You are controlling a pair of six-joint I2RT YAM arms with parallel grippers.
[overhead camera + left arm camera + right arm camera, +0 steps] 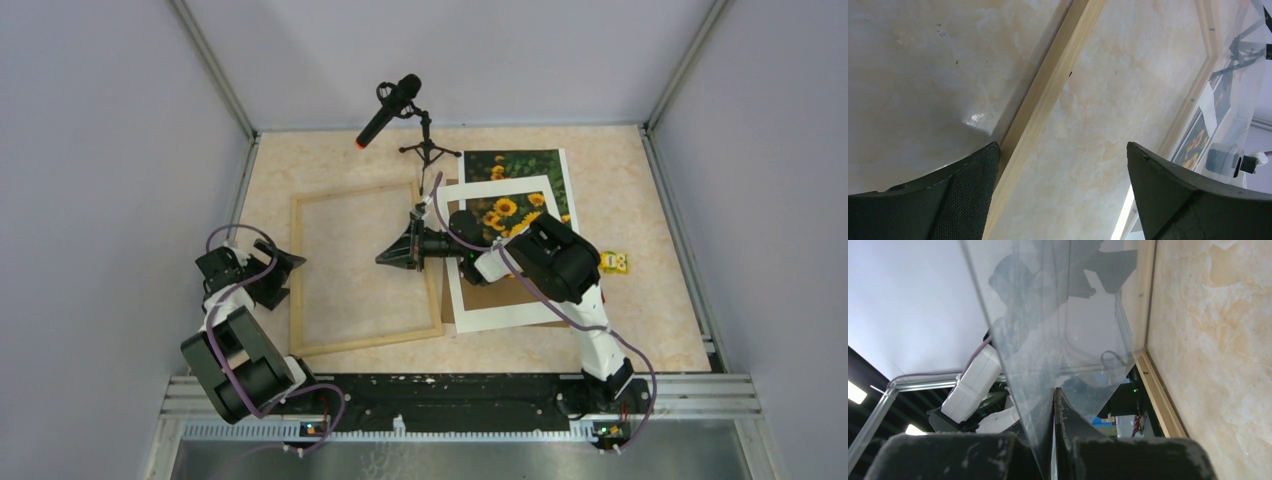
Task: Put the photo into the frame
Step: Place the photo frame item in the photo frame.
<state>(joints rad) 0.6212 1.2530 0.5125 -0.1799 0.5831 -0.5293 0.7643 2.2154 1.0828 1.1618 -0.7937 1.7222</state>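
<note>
Right fingers (1128, 457) are pinched tight on the edge of a clear pane (1048, 315), tilted up at the 3 o'clock side of the frame (368, 339). Left fingers (968, 195) gape wide over its 9 o'clock strip, holding nothing. The photo (515, 165) lies flat at 1 o'clock on the bench (640, 230), partly under a white mat (500, 315).

Top cam looks down on the whole table (660, 200) from up high. Both wrist cams sit real close to the surface; all three catch the frame (297, 280).
</note>
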